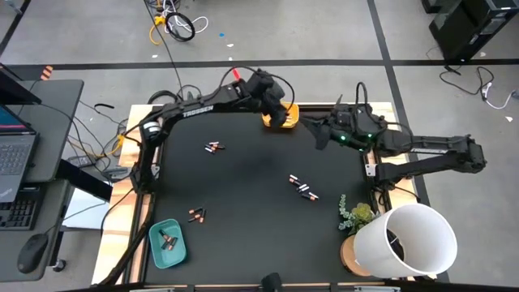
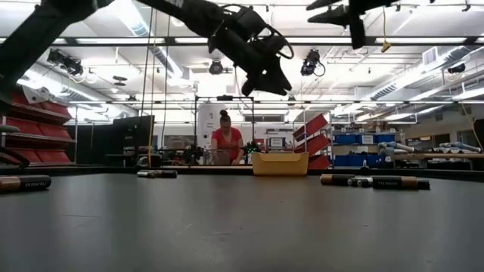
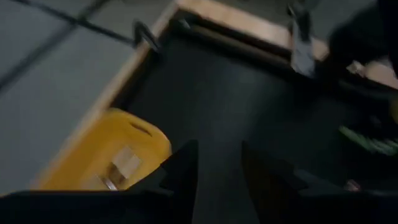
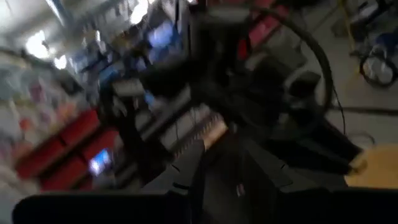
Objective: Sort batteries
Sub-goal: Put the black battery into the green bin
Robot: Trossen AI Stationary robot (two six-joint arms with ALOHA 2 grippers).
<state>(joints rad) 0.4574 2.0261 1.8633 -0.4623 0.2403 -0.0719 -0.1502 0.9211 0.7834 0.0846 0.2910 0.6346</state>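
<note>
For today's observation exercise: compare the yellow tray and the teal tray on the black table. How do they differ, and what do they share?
Colour: the yellow tray is yellow, the teal tray blue-green.
Place: in the high view the yellow tray sits at the table's far edge, the teal tray at its near left corner.
Company: the left gripper hangs over the yellow tray; no gripper is near the teal tray.
Shared: both are small open trays holding something.
</note>
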